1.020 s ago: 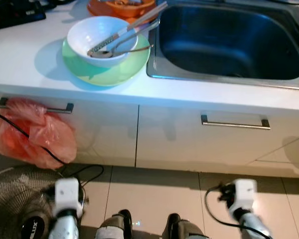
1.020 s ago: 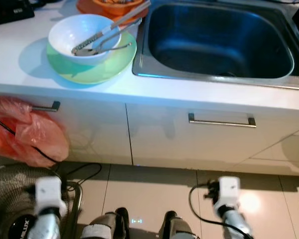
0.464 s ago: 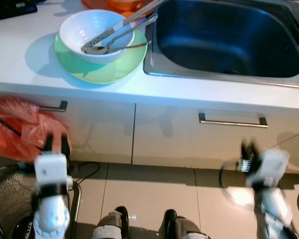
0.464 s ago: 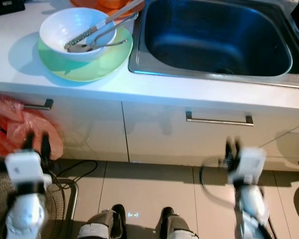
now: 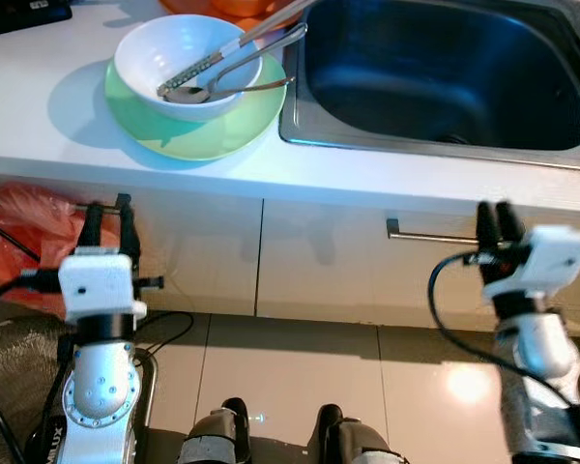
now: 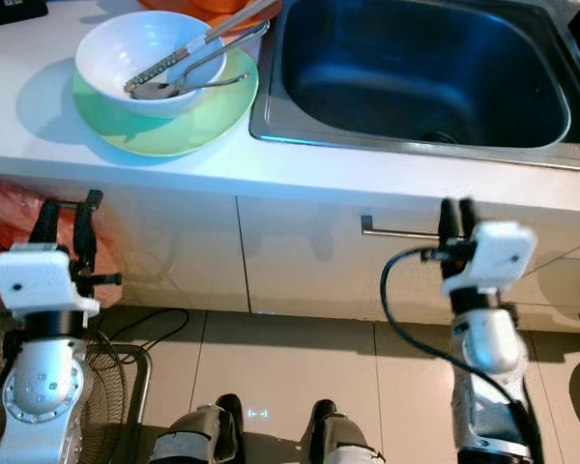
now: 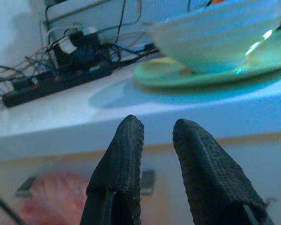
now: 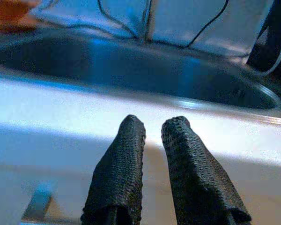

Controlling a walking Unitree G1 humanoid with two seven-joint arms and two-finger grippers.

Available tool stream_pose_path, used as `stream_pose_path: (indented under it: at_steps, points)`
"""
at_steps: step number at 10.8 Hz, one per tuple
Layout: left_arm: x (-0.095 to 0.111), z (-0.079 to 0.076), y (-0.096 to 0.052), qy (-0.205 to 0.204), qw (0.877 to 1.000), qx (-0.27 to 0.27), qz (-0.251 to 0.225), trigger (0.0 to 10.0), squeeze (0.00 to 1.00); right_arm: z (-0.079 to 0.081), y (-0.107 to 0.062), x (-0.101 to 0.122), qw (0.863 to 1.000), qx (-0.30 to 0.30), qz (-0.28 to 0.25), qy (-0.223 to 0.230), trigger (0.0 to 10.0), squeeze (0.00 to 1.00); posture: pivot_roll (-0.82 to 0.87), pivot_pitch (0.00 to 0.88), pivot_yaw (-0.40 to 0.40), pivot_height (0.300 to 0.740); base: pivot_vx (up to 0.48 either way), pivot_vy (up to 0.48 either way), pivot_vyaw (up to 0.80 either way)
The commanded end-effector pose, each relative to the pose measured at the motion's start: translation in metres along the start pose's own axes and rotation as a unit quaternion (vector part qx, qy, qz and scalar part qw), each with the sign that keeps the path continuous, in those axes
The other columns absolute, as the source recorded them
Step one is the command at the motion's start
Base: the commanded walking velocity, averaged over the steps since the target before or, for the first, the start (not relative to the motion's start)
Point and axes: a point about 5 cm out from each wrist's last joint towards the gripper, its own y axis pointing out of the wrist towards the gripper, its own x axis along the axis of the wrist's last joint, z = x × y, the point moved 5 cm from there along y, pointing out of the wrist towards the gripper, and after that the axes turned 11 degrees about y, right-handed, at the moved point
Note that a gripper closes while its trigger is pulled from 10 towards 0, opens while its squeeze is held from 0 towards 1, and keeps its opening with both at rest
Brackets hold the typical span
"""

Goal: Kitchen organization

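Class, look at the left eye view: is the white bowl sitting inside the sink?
No, the white bowl rests on the green plate on the counter, beside the sink.

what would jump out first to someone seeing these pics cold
The white bowl holding a spoon and tongs, set on a green plate on the white counter, just left of the deep steel sink. Next, the two raised arms in front of the cabinet drawers: the left pincer below the plate, the right pincer below the sink.
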Motion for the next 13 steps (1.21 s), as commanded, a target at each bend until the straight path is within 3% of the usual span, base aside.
stream_pose_path:
  at_steps: [1,3,4,6,9,13]
  points:
    - [0.012,-0.004,0.002,0.002,1.0,-0.012,-0.015,10.0,0.0,-0.007,0.004,0.019,1.0,-0.017,-0.021,-0.011,10.0,0.0,0.12,0.268,-0.067,0.74,0.0,0.0,0.0]
    - [0.025,-0.007,0.009,0.0,0.999,-0.02,-0.031,10.0,0.0,-0.017,0.011,0.048,0.996,-0.059,-0.057,-0.037,10.0,0.0,0.12,0.268,-0.068,0.74,0.0,0.0,0.0]
    - [0.033,-0.004,0.014,-0.001,0.999,-0.017,-0.04,10.0,0.0,-0.016,0.015,0.063,0.994,-0.063,-0.078,-0.039,10.0,0.0,0.12,0.267,-0.068,0.74,0.0,0.0,0.0]
    - [0.039,-0.006,0.022,-0.002,0.999,-0.024,-0.049,10.0,0.0,-0.003,0.022,0.074,0.995,-0.041,-0.086,-0.032,10.0,0.0,0.11,0.264,-0.072,0.74,0.0,0.0,0.0]
    - [0.053,-0.025,0.04,0.0,0.996,-0.05,-0.079,10.0,0.0,0.027,0.029,0.035,0.999,0.014,-0.019,0.034,10.0,0.0,0.12,0.251,-0.077,0.74,0.0,0.0,0.0]
    - [0.071,-0.051,0.06,-0.01,0.989,-0.087,-0.12,10.0,0.0,0.072,0.053,0.025,0.991,0.075,-0.018,0.106,10.0,0.0,0.15,0.217,-0.072,0.74,0.0,0.0,0.0]
